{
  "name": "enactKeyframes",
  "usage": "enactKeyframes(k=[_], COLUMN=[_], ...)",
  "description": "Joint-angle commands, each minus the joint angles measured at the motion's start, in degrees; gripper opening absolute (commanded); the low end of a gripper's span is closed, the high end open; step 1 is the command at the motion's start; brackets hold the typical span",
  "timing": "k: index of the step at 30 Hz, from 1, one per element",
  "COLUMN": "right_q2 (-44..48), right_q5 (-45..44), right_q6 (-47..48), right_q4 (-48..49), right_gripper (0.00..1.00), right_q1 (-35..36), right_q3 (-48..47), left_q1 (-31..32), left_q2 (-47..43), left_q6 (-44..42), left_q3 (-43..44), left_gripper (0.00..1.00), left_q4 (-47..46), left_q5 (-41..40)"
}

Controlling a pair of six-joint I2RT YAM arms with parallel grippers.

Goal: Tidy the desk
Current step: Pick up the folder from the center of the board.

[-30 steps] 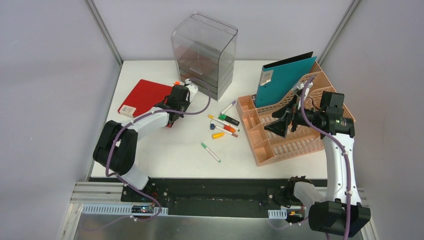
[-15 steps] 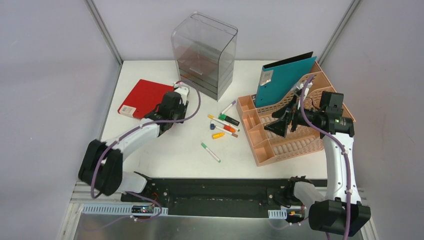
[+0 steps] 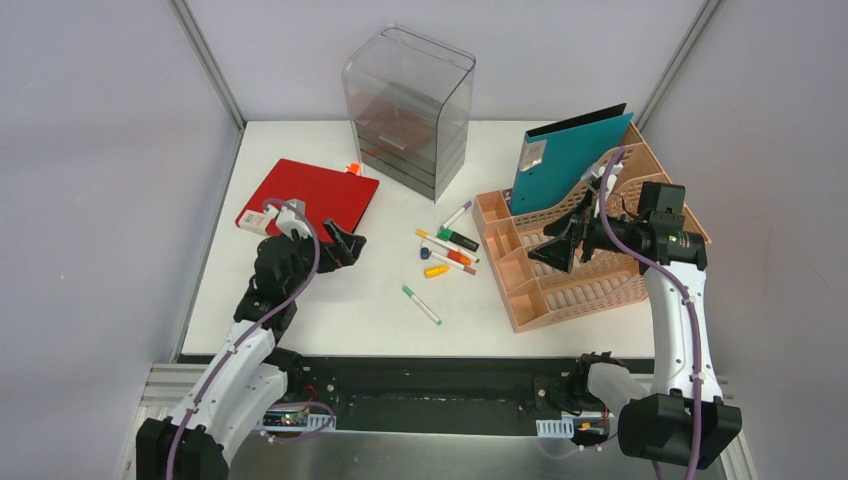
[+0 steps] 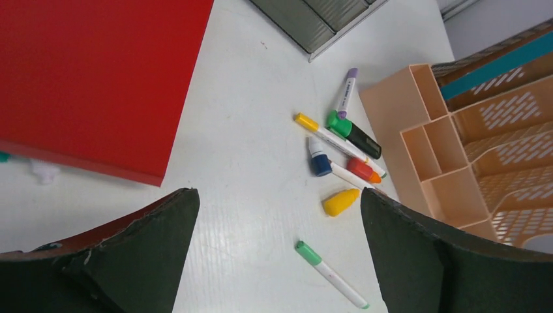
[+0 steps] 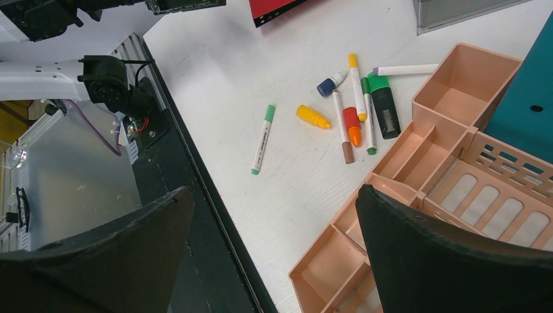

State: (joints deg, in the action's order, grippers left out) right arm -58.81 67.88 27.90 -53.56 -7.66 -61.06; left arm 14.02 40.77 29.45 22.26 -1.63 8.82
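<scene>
Spanning the space between the grey walls, the desk point(image 3: 330, 300) is a flat, smooth white rectangle with a black-and-metal near edge where both arms are bolted. Left arm rises from the near-left corner, forearm angled away from the base, left gripper point(image 4: 277, 254) over the left side of the desk just beside the near edge of the red notebook point(image 3: 310, 195); jaws spread wide, nothing between them. Right arm stands up from the near-right corner, elbow high, wrist bent left, right gripper point(image 3: 558, 248) over the rack's left compartments, jaws also spread wide, nothing held. Notebook is flat, matte, hard-cover, lying toward the far-left corner. Drawer box point(image 3: 408, 105) at the far edge is clear grey plastic with rounded top corners. File rack point(image 3: 590, 270) along the right edge is peach plastic lattice with small open cells along its left side; a teal folder point(image 3: 565, 160) stands upright in its back slot. Mid-desk: a loose cluster of markers point(image 3: 447, 245), a yellow cap point(image 3: 436, 270), and a white green-capped marker point(image 3: 421, 305) lying apart nearer the near edge.
</scene>
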Motion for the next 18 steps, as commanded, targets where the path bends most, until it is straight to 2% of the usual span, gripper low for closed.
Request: enactKeyframes(k=[1, 7, 18], right_q2=[-0.1, -0.2, 0.1], right_q5=[-0.1, -0.6, -0.7], right_q6=[0.4, 0.5, 0.6], right_q4=[2.1, 2.1, 2.0], right_gripper=[0.99, 0.99, 0.99], right_q1=[0.3, 0.3, 0.1], right_q3=[-0.1, -0.1, -0.2], left_q1=[-4.7, -8.8, -11.6], left_q2=[-0.8, 0.1, 3.0], left_q6=[14.1, 24.4, 28.8], left_q3=[-5.3, -12.4, -17.3], left_gripper=[0.99, 0.98, 0.98], left_q4=[-8.3, -20.6, -24.9], left_q5=[9.9, 12.0, 6.7])
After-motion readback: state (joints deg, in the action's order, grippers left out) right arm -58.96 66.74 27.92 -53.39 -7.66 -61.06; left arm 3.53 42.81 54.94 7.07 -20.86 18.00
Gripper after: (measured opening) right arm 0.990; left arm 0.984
